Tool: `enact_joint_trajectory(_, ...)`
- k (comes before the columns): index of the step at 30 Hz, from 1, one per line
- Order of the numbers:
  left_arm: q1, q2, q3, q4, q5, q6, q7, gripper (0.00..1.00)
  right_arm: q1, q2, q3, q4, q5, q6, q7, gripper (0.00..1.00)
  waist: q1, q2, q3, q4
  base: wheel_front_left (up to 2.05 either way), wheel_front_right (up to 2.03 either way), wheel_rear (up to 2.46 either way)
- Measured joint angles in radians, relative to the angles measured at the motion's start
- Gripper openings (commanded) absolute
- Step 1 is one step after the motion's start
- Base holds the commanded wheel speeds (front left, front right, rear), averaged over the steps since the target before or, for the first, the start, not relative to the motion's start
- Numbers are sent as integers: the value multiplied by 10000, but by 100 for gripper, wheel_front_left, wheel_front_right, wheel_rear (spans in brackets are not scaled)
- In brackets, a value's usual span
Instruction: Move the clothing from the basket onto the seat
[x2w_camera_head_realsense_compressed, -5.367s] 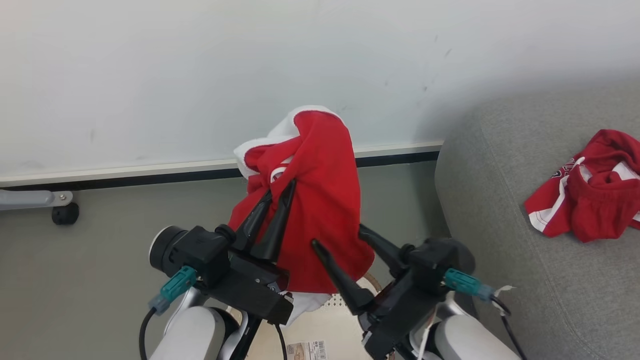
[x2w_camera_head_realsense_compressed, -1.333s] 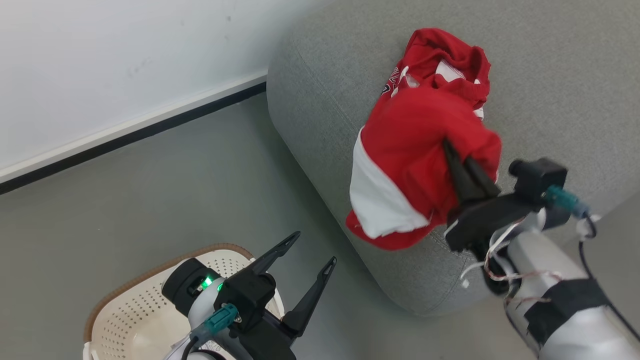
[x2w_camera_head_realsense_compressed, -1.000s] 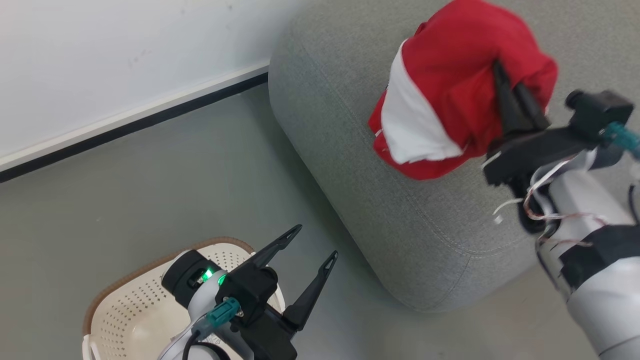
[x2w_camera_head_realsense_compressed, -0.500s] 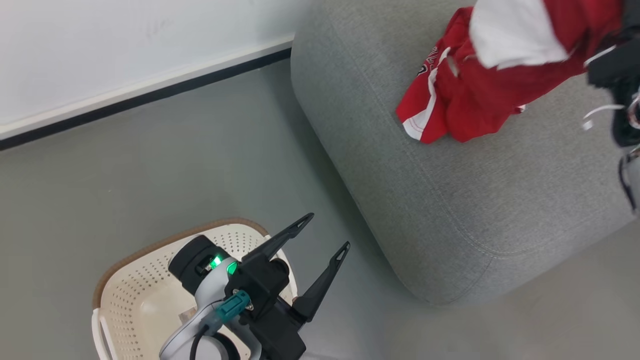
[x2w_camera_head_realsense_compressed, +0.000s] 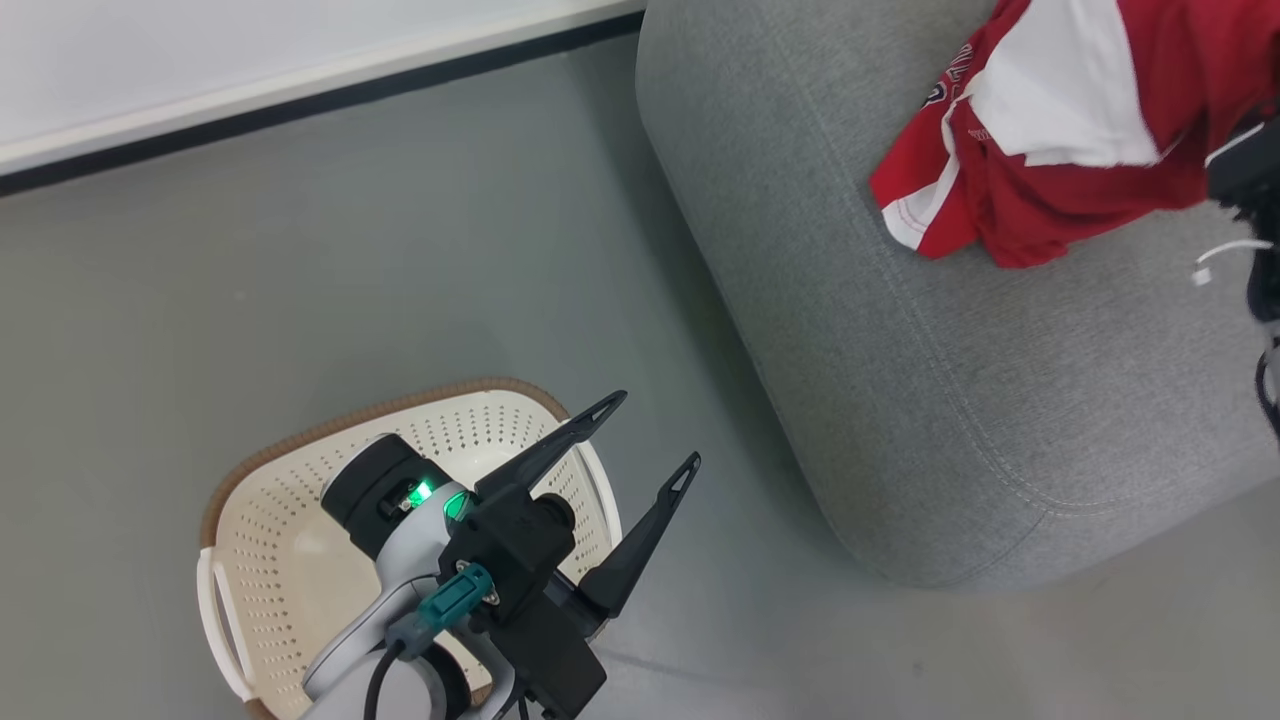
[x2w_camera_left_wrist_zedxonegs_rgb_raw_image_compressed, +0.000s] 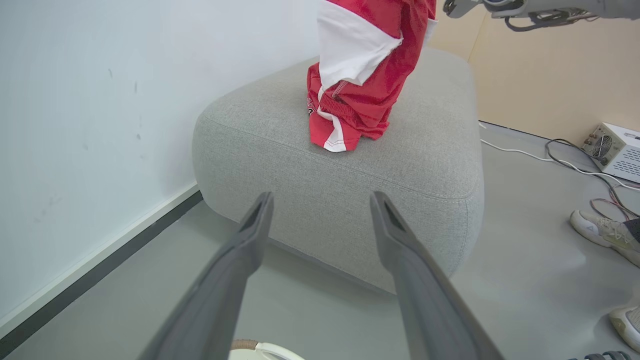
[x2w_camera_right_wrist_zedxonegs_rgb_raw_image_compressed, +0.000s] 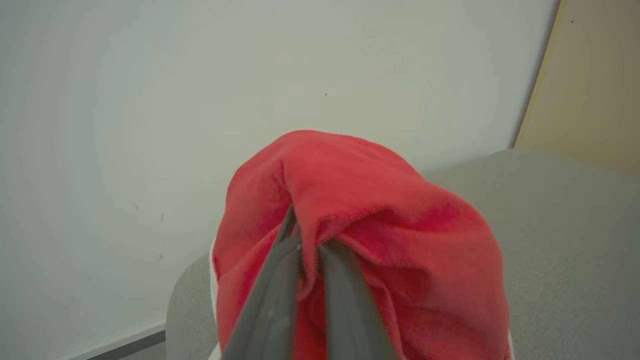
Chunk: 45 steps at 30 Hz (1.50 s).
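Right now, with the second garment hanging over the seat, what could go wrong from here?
1. The held garment is draped over the shut right pincer. When the pincer opens, the fabric may stay hooked on a finger instead of dropping.
2. It hangs over the lying garment, which sits near a rounded edge of the seat. If it is released there, it might slide off towards the floor.

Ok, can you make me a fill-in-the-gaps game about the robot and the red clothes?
The right gripper is shut on a ___ and white garment. The left gripper is empty, its jaws ___. A second garment lies on the grey ___. The basket stands on the ___.
Missing words: red, open, seat, floor.
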Motion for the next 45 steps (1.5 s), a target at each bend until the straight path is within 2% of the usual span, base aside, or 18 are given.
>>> enact_joint_trajectory(6, -225, 13, -25, -90, 173, -2, 13, 100, 432, 259, -123, 821, 265, 31, 2, 0, 0, 0, 416, 103, 0, 0, 0)
enact_joint_trajectory(16, -606, 65, -222, -63, 184, -71, 77, 100, 503, 297, -408, 1795, 504, 125, 0, 0, 1, -1, 838, 326, 0, 0, 0)
enact_joint_trajectory(18, -615, 82, -224, -54, 182, -73, 71, 100, 484, 309, -408, 1931, 504, 173, 2, 32, 0, -1, 860, 394, 0, 0, 0)
enact_joint_trajectory(20, -618, 128, -209, -25, 180, -73, 59, 100, 418, 353, -403, 2038, 504, 182, 2, 100, 0, -1, 878, 432, 0, 0, 0)
enact_joint_trajectory(29, -624, 150, -161, 311, 155, -73, -184, 100, 470, 637, -305, 2435, 499, 265, 0, 100, 0, -2, 621, 452, 0, 0, 0)
enact_joint_trajectory(45, -570, -12, -142, 683, -100, -61, -545, 100, 1781, 1151, -267, 2905, 489, 441, 2, 100, -2, -2, -169, 172, 0, 0, 0)
